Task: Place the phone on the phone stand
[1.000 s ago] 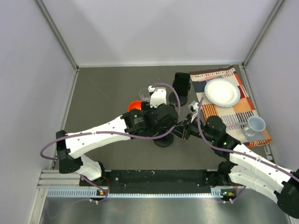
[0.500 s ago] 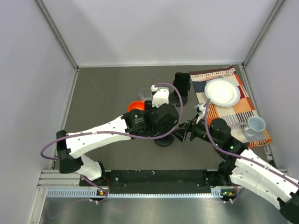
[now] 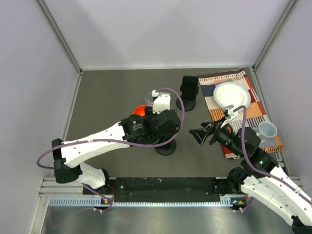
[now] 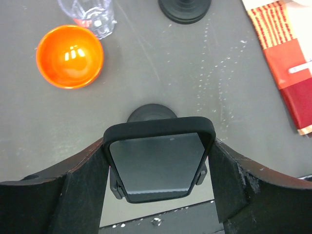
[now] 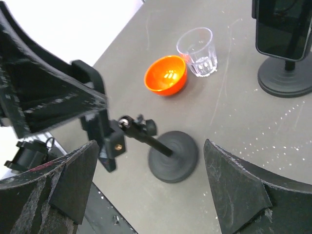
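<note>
In the left wrist view the phone (image 4: 158,163), dark-screened in a black case, sits in the side clamps of the phone stand (image 4: 151,112). My left gripper (image 4: 159,146) is shut on the phone, one finger against each long edge. From above, the left wrist covers the phone and only the stand's round base (image 3: 165,148) shows. My right gripper (image 3: 201,135) stands open, apart from the stand and to its right. In the right wrist view its fingers frame the stand's base (image 5: 173,156) and slanted stem with nothing between them.
An orange bowl (image 3: 140,110) and a clear glass (image 5: 197,51) stand just beyond the stand. A second stand with a phone (image 3: 189,91) is at the back. A patterned cloth (image 3: 253,113) on the right carries a white plate (image 3: 231,96) and a white cup (image 3: 267,130).
My right gripper has opened, let go at the stand and pulled back to the right. The left gripper has stayed over the stand with the phone, shifting slightly left.
</note>
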You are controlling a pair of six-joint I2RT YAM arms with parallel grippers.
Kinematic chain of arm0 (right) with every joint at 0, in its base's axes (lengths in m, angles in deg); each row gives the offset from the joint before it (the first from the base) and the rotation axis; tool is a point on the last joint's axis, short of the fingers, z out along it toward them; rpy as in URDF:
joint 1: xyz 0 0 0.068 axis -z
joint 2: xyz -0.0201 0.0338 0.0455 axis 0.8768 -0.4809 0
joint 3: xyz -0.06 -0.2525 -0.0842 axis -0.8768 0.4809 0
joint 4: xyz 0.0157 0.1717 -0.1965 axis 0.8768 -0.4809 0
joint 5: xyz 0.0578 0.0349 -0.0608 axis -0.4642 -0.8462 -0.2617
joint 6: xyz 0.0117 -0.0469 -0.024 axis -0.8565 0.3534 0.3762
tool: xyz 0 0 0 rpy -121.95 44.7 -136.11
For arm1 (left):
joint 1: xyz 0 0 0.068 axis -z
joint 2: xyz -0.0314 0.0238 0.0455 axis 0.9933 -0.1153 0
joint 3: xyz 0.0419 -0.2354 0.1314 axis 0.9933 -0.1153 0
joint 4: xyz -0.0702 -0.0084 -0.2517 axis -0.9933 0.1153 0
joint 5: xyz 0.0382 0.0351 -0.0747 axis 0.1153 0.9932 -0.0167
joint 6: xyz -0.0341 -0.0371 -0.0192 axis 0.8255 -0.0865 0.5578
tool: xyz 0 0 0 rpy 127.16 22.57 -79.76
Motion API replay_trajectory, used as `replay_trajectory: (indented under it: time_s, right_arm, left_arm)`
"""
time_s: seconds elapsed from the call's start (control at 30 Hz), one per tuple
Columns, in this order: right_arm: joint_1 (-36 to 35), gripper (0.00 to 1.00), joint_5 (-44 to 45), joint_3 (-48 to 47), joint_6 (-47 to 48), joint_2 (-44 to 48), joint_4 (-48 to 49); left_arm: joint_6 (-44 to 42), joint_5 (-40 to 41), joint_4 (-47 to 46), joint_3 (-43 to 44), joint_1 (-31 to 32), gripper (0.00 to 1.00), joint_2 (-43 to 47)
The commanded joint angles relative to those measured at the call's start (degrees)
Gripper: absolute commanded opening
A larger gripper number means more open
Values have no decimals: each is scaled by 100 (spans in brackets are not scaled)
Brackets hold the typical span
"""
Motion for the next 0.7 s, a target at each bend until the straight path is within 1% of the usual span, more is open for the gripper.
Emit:
replay_trajectory:
  time_s: [0.0, 0.13, 0.2, 0.23, 0.3, 0.33, 0.37, 0.4, 0.43, 0.5, 0.53, 0.6, 0.63, 0.67]
  right_arm:
    - [4, 88, 191, -291, 231, -23, -208]
    - [4, 88, 191, -300, 257, -120, -208]
    - [-5, 88, 191, -283, 248, -129, -216]
    - [-5, 88, 191, -265, 257, -120, -216]
    - [-5, 88, 191, -239, 257, -85, -216]
    - [-5, 88, 191, -230, 257, -76, -225]
    - [4, 88, 191, -212, 257, -42, -243]
    - [-5, 88, 191, -212, 283, -33, -251]
    - [-5, 88, 191, -212, 292, -24, -278]
    - [-5, 88, 191, -212, 301, -6, -296]
    - [-5, 88, 191, -212, 327, -6, -313]
    - [4, 88, 191, -212, 327, -6, -331]
    - [4, 88, 191, -204, 319, -6, -331]
    - [-5, 88, 304, -203, 327, -6, -331]
  left_arm:
    - [247, 679, 473, 161, 18, 0, 697]
    - [510, 1118, 1036, 222, 18, 0, 961]
    - [686, 1407, 1517, 292, 1, 0, 979]
    - [843, 1452, 1686, 284, -104, 0, 997]
    - [854, 1418, 1819, 171, -306, 0, 1084]
    - [810, 1391, 1811, 100, -559, 0, 1206]
    - [705, 1348, 1741, 21, -710, 0, 1303]
    - [556, 1251, 1427, -189, -868, 0, 1391]
    - [241, 1181, 1276, -286, -1200, 0, 1610]
    - [-68, 1066, 960, -515, -1571, 0, 1796]
    - [-365, 970, 654, -568, -1956, 0, 1953]
    - [-666, 873, 336, -717, -2344, 0, 2077]
    - [-998, 794, -110, -762, -2720, 0, 2174]
    - [-1184, 733, -306, -805, -2907, 0, 2201]
